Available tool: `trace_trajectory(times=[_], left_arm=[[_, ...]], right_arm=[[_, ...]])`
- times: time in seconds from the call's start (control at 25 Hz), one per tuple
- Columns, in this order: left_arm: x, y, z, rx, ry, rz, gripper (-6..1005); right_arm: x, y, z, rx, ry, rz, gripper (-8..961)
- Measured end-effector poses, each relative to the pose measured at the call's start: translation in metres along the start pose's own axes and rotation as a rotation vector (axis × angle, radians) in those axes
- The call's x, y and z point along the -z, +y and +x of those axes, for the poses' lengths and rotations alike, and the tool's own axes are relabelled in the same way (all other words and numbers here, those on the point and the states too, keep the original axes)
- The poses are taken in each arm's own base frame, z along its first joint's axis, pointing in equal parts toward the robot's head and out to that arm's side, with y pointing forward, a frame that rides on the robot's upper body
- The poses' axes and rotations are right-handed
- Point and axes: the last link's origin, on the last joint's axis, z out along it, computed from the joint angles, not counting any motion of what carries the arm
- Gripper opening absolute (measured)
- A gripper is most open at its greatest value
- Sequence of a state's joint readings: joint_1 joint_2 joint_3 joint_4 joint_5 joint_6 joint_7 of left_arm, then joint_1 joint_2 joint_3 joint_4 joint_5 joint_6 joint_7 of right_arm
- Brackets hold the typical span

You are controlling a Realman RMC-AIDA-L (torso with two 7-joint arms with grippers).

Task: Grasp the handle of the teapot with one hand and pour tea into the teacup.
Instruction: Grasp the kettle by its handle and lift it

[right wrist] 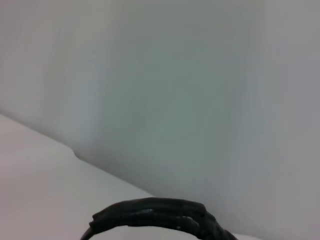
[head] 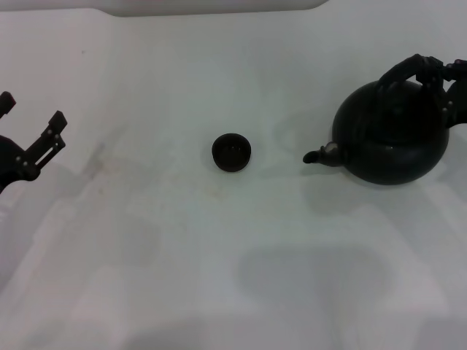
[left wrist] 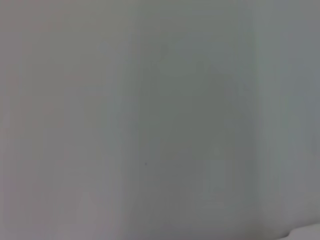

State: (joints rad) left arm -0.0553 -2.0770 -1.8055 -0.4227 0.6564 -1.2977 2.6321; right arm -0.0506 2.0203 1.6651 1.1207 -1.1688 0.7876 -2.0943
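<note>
The matte black teapot (head: 390,135) stands on the white table at the right, its short spout (head: 318,155) pointing left toward the teacup. Its arched black handle (head: 400,73) rises over the top; a stretch of it also shows close up in the right wrist view (right wrist: 155,214). My right gripper (head: 444,82) is at the handle's right end, right against it. The small dark teacup (head: 231,152) stands upright in the middle of the table, well left of the spout. My left gripper (head: 33,111) is open and empty at the far left.
The white table (head: 233,277) has a back edge (head: 219,9) along the top of the head view. The left wrist view shows only a plain pale surface.
</note>
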Motion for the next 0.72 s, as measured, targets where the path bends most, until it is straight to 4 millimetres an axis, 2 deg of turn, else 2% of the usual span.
trace_trajectory(times=[0.4,0.72], left_arm=[[0.008,0.002,-0.005,0.014,-0.015,0.012,861],[0.011,0.002,-0.007,0.022,-0.021,0.015,861]], right_arm=[[-0.011,0.01,-0.019,-0.003,-0.058,-0.023,116],[-0.034,0.027,-0.042,0.066,-0.049,0.012,117]])
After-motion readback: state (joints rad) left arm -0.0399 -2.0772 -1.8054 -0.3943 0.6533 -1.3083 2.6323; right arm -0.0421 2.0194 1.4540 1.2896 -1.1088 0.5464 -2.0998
